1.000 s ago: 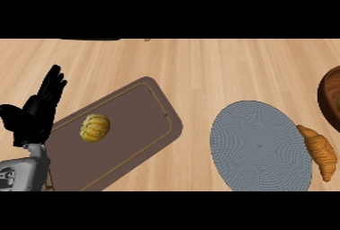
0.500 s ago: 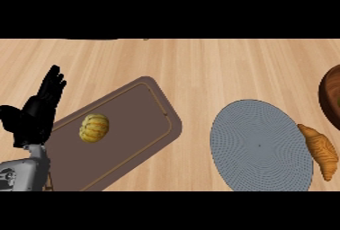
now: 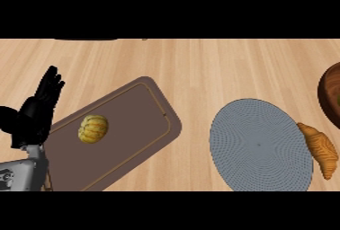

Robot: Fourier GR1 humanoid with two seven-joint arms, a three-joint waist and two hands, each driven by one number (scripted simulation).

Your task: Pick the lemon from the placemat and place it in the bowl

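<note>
A yellow lemon (image 3: 93,129) lies on the brown placemat (image 3: 133,117) at the left of the counter. My left hand (image 3: 34,116) stands at the placemat's left edge, fingers straight and pointing up, open and holding nothing, a short way left of the lemon. A brown wooden bowl (image 3: 330,96) shows partly at the right edge. My right hand is out of sight.
A round grey mat (image 3: 259,143) lies right of the placemat. A golden croissant (image 3: 320,148) rests on the counter just beyond the mat's right rim, below the bowl. Light wooden counter (image 3: 199,63) stretches behind.
</note>
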